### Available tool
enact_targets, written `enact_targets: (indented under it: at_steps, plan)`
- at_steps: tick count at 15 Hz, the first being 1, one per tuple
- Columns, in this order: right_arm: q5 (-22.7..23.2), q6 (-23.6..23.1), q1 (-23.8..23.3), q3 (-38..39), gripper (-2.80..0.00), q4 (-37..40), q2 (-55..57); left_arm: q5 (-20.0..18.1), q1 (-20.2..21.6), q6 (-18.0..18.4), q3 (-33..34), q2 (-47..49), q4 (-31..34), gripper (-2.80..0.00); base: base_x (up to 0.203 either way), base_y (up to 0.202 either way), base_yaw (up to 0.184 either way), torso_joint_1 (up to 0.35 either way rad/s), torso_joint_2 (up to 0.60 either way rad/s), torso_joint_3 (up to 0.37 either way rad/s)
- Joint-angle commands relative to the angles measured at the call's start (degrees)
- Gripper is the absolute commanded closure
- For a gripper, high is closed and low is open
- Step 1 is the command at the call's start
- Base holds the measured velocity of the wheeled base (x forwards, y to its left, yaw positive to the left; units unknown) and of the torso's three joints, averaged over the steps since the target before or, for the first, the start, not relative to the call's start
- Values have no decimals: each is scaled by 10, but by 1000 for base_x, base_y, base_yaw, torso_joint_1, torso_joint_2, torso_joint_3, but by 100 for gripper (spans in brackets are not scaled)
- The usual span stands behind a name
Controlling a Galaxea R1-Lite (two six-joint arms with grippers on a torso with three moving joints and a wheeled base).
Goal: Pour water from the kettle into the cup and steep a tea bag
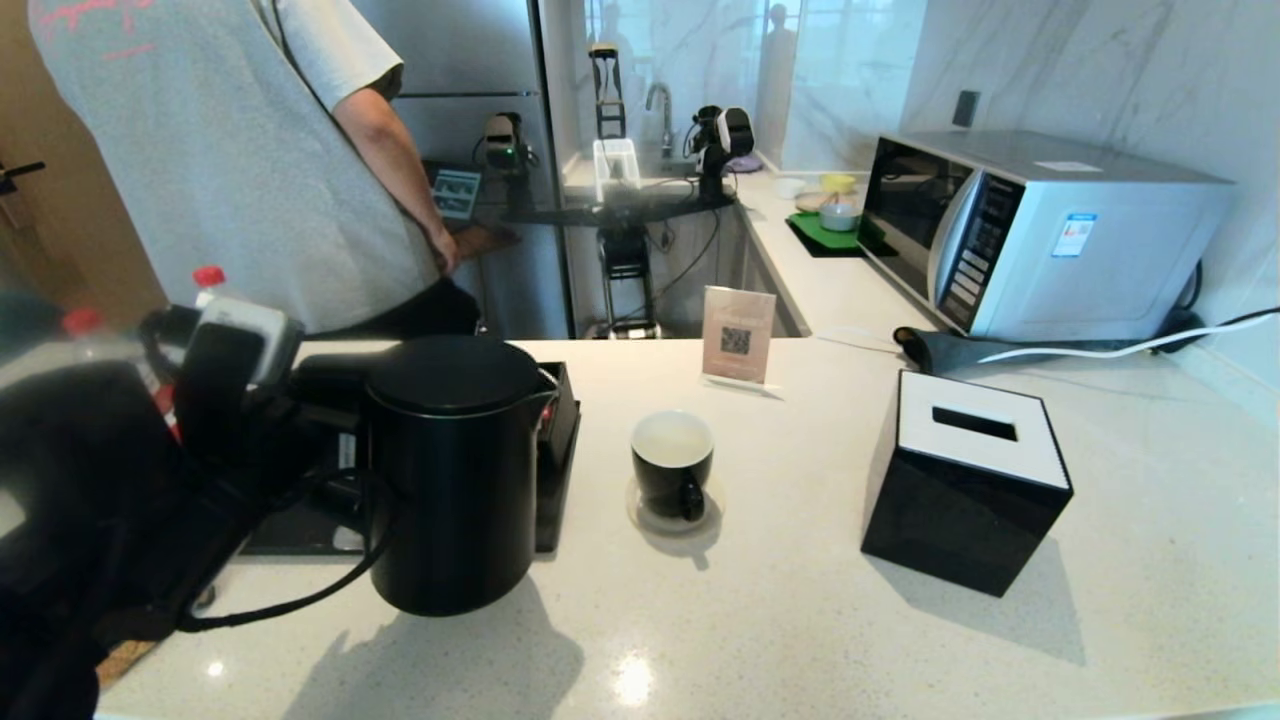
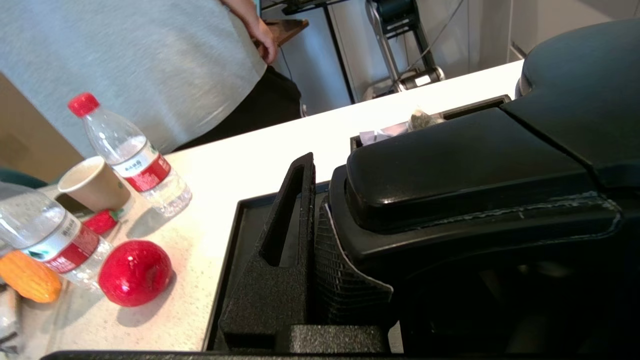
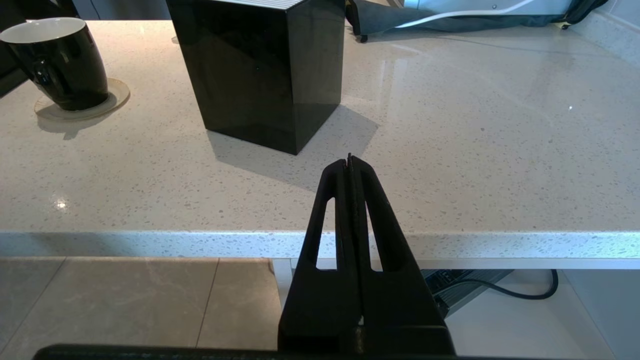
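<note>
The matte black kettle [image 1: 455, 470] is held upright above the counter's front left, before a black tray [image 1: 562, 440]. My left gripper [image 1: 290, 390] is shut on the kettle's loop handle [image 2: 450, 170]. One finger [image 2: 280, 240] presses the handle's side and the other is hidden behind it. The black cup [image 1: 672, 465] with a white inside sits on a round coaster right of the kettle, also in the right wrist view as cup [image 3: 60, 65]. I cannot tell whether water is in it. A tea bag [image 2: 422, 119] lies in the tray beyond the handle. My right gripper [image 3: 350, 162] is shut and empty at the counter's front edge.
A black tissue box [image 1: 965, 480] stands right of the cup, a microwave [image 1: 1040, 230] behind it. A small sign card [image 1: 738, 335] is behind the cup. Red-capped bottles [image 2: 130, 155], a paper cup [image 2: 92, 182] and a red fruit [image 2: 134, 272] lie left of the tray. A person [image 1: 230, 150] stands beyond.
</note>
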Motion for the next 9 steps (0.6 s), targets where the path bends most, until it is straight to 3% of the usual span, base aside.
enact_targets:
  at_steps: [1,6,9]
  plan:
    - [0,0,0,0,0,0,1,1,-1,2,-6,-14,13,0,0,0,0,0,0,0]
    - [0,0,0,0,0,0,1,2,-19,34,-22,-16,48,0,0,0,0,0,0,0]
    - [0,0,0,0,0,0,1,14,-42,37,-48,-16,117,0,0,0,0,0,0,0]
